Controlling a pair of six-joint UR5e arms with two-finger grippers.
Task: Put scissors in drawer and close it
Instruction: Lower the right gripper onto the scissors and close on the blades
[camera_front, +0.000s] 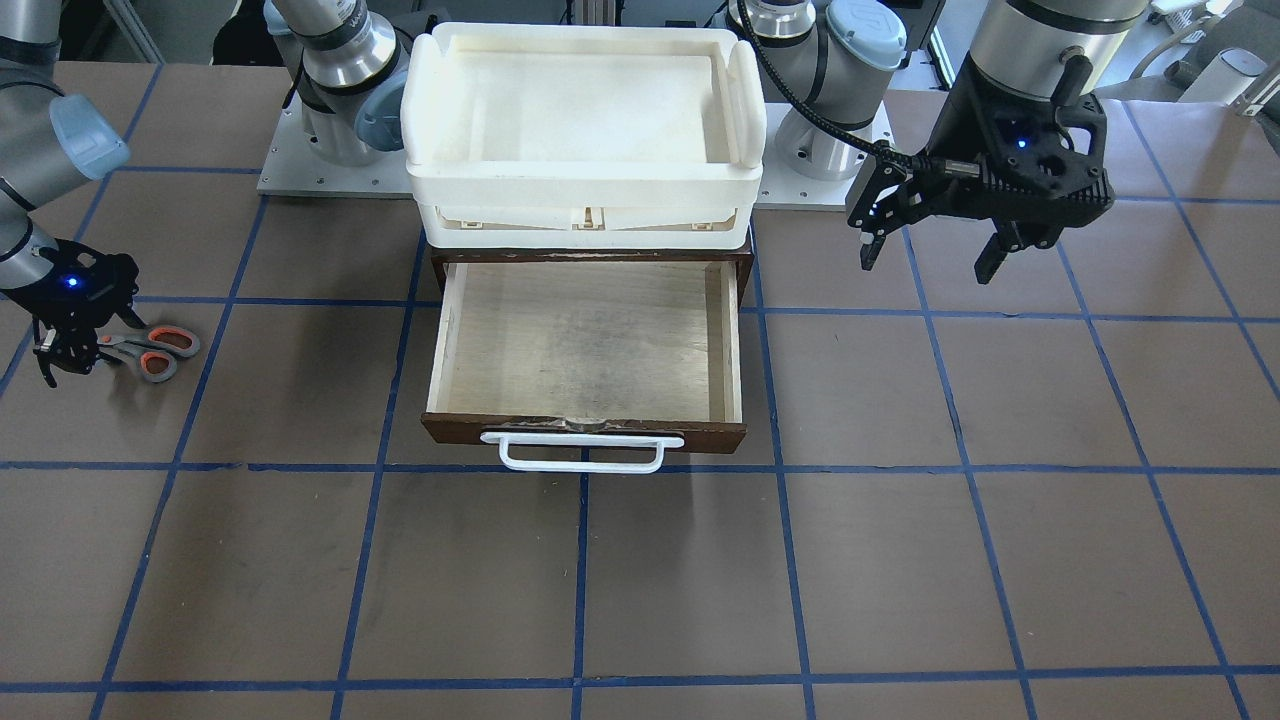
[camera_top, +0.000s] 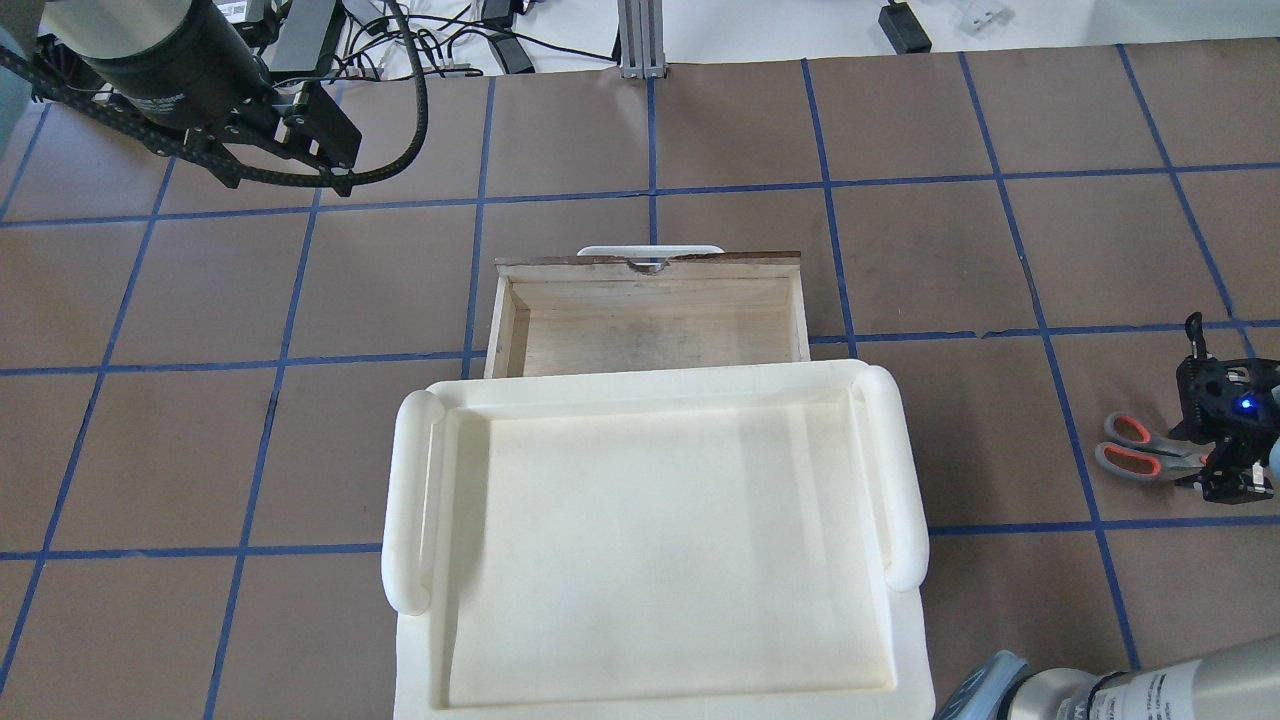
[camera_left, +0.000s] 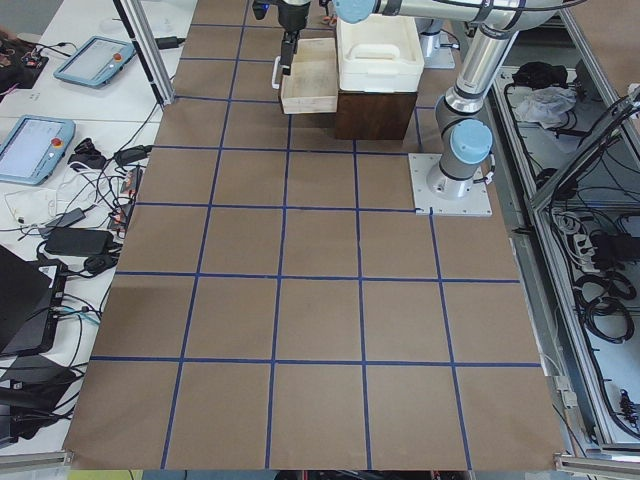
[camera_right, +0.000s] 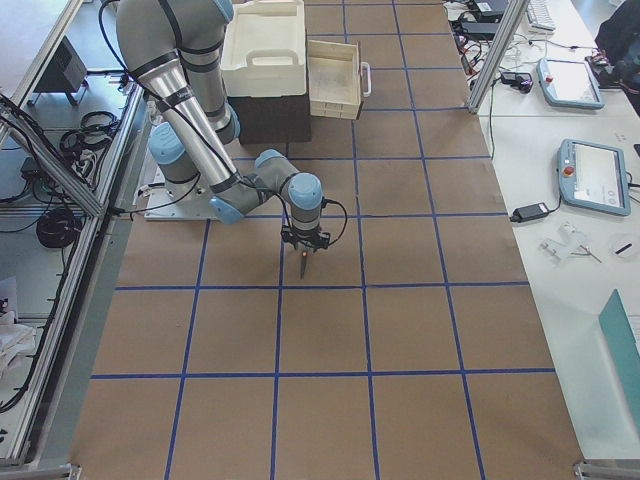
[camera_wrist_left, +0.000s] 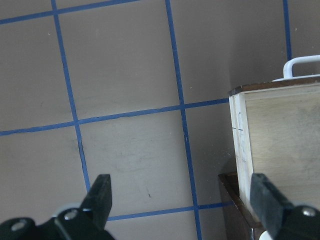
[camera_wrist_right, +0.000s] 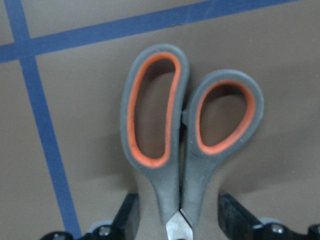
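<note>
Scissors (camera_front: 152, 352): lie flat on the brown table (camera_front: 700, 580), blades shut, grey loops lined with orange-red side by side and turned toward the drawer (camera_front: 455, 428). Sit far out on the robot's right, well apart from the drawer, near a blue tape line (camera_wrist_right: 42, 125).

Right hand (camera_front: 68, 352): points down at the table over the blade end of the scissors. Stands open, one finger (camera_wrist_right: 127, 217) on each side of the shank where the handles meet the blades, with a gap between each finger and the grey plastic. Grips nothing as yet.

Drawer: stands pulled out from the dark brown cabinet (camera_left: 375, 115), toward the side of the table away from the robot. Shows pale plywood walls and bottom, a dark brown front and a white bar handle (camera_front: 580, 455).

White tray (camera_top: 640, 395): rests on top of the cabinet and hides the rear of the drawer in the overhead view.

Left hand (camera_front: 930, 258): hangs above the table beside the drawer, on the robot's left, clear of the surface. Spreads its fingers wide, with nothing between them. Looks down in its wrist view on blue grid lines, with a corner of the drawer under one fingertip and an end of the handle at the upper edge.
</note>
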